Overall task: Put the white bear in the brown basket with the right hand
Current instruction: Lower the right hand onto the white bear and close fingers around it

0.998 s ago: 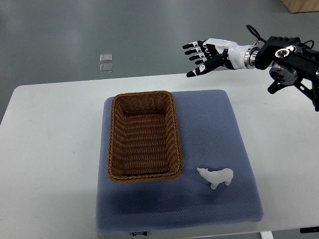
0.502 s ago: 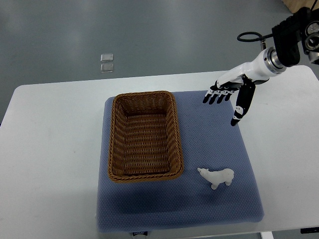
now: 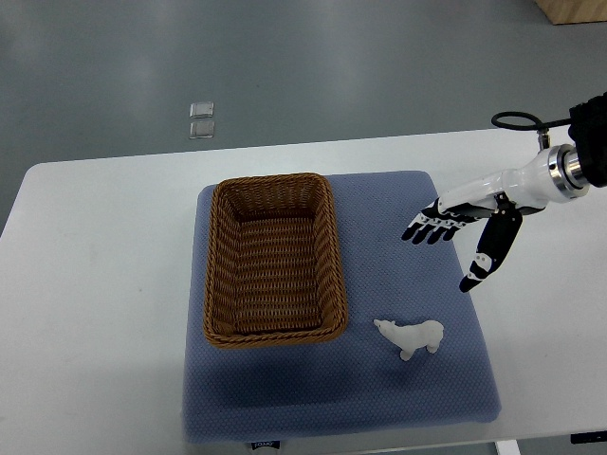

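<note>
I'm in the reach step: my right robot hand (image 3: 465,232) hovers spread and empty at right, needing to drop onto the white bear (image 3: 412,336) standing lower right of the brown basket (image 3: 273,261).

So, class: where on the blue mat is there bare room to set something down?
Free: the mat strip in front of the basket and bear, and the patch between basket and right hand. The basket takes up the mat's left half.
</note>
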### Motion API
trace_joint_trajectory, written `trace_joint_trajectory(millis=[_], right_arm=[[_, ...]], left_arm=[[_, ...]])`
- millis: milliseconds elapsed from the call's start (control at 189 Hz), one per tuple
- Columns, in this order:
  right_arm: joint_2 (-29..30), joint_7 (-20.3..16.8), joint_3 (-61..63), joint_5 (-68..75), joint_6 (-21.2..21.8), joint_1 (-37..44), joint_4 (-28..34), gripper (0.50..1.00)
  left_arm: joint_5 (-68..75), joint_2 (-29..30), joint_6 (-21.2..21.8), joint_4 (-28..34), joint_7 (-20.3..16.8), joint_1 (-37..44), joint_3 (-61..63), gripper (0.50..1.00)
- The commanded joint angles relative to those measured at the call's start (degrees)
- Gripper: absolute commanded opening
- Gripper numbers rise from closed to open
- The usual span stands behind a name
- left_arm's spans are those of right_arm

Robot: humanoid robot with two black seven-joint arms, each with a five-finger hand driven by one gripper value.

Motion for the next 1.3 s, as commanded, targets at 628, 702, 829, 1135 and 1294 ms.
trace_joint_trajectory(millis=[628, 702, 829, 1135, 1294], right_arm=[[1.0, 3.3, 9.1, -1.0, -10.0, -20.8, 0.7, 0.917], [1.3, 3.3, 10.1, -1.7, -10.7, -23.0, 0.6, 0.917], [1.8, 4.3, 10.4, -5.7, -12.8, -26.3, 0.5, 0.913], [2.7, 4.8, 10.6, -8.6, -16.9, -30.2, 0.3, 0.907], [2.8, 4.9, 10.6, -8.8, -18.0, -31.1, 0.3, 0.872]], left_arm=[[0.0, 0.0, 0.1, 0.2, 0.0, 0.1, 0.0, 1.000], [0.0, 0.0, 0.1, 0.2, 0.0, 0.1, 0.0, 1.000], [0.0, 0.0, 0.1, 0.3, 0.0, 0.1, -0.1, 1.000], [0.0, 0.0, 0.1, 0.3, 0.0, 0.1, -0.1, 1.000], [0.0, 0.0, 0.1, 0.3, 0.0, 0.1, -0.1, 1.000]])
